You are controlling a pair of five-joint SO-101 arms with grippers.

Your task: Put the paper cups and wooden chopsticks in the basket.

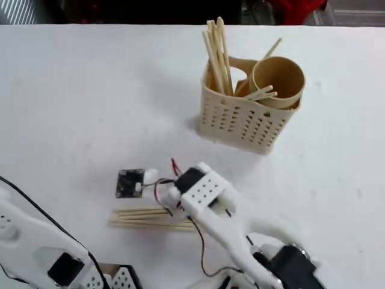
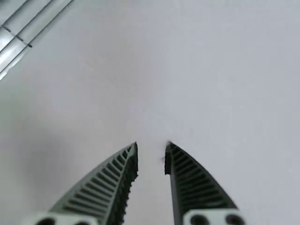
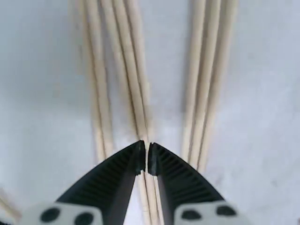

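Two cups (image 1: 278, 77) and several chopsticks (image 1: 216, 51) stand in the basket (image 1: 237, 123) toward the table (image 1: 90, 90) far edge. Right gripper (image 3: 145, 157) hovers over loose sticks (image 1: 144, 218) by the near edge; left gripper (image 2: 151, 157) is slightly parted.
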